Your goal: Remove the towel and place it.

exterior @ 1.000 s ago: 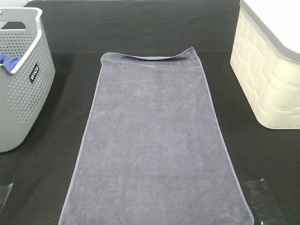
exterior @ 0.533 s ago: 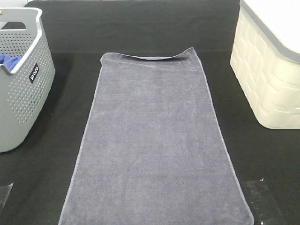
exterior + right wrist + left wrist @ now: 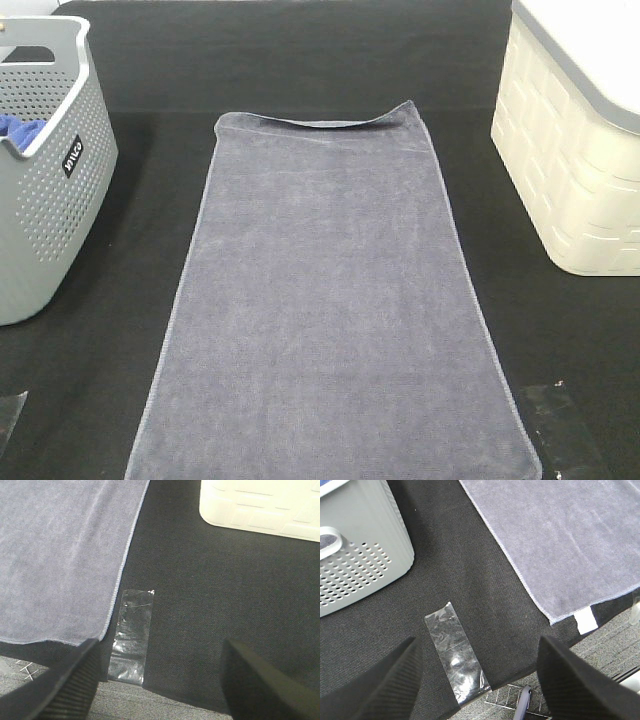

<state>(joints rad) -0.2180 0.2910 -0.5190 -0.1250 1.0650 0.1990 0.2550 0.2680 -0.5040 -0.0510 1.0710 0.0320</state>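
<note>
Towel [image 3: 330,300] lies spread flat on the black-covered desk [image 3: 300,60], long axis running 12 to 6 o'clock in the high view, filling the middle of the scene. Far hem at 12 o'clock is slightly lifted or curled, most at the 1 o'clock corner; near end runs off the bottom edge of the high view. White label tab [image 3: 585,620] shows at one near corner in the left wrist view.

Grey perforated basket [image 3: 45,180] stands at 9 to 10 o'clock from the towel, apart from it, black cloth showing between. Blue cloth [image 3: 20,127] sits inside it, only partly visible over the rim. Cream lidded bin [image 3: 570,150] stands at 2 to 3 o'clock, also clear of the towel.

Two strips of clear tape on the desk: one [image 3: 455,652] near the towel's left near corner, one [image 3: 131,635] just beside its right edge, not touching as far as can be made out.

Left gripper [image 3: 477,680]: fingers [image 3: 385,685] spread wide, nothing between them, above the tape strip. Right gripper [image 3: 160,680]: fingers [image 3: 257,682] likewise parted and empty, over bare desk near the towel's right corner. Neither touches the towel.
</note>
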